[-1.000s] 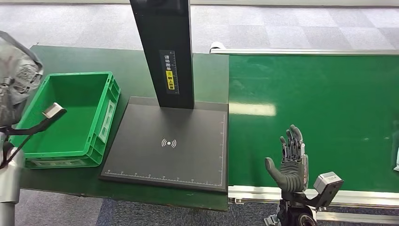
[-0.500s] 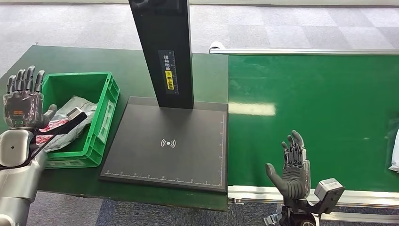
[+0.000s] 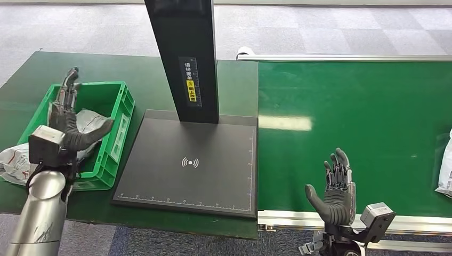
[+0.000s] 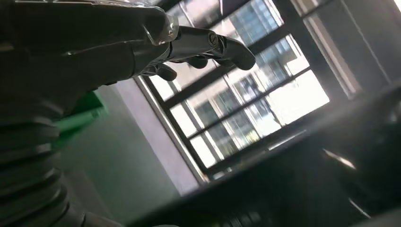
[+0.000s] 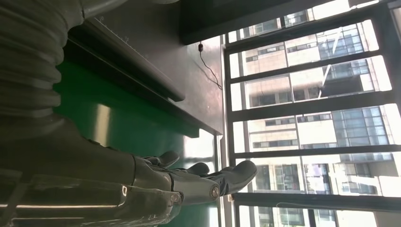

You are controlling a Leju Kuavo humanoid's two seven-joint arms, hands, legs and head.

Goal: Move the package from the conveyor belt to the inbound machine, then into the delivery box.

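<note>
Left hand: the left hand (image 3: 66,120) hovers over the green delivery box (image 3: 121,128), fingers spread apart and holding nothing; the thumb points toward the inbound machine.
Right hand: the right hand (image 3: 335,186) is raised at the near edge of the conveyor belt (image 3: 352,122), palm facing left, fingers apart, empty.
Package: a grey plastic package (image 3: 88,121) lies inside the delivery box, under the left hand; I cannot tell whether the fingers touch it.
Second bag: a crumpled white bag with red print (image 3: 15,159) shows at the box's outer left side, on the green table (image 3: 154,80); I cannot tell whether it is part of the same package or a separate one.
Third bag: a white parcel (image 3: 445,170) sits on the belt at the picture's right edge, cut off by the frame, well apart from the right hand.
Inbound machine: the dark scanning plate (image 3: 189,162) with a wireless mark lies between box and belt; its black post (image 3: 184,53) rises from the plate's far edge and hides part of the table behind it.
In the way: the left arm and its wrist camera block (image 3: 43,148) cover the box's near left corner.
Wrist views: the left hand (image 4: 118,45) and right hand (image 5: 179,182) each show extended fingers against bright windows; the surroundings are dark and hard to make out.
</note>
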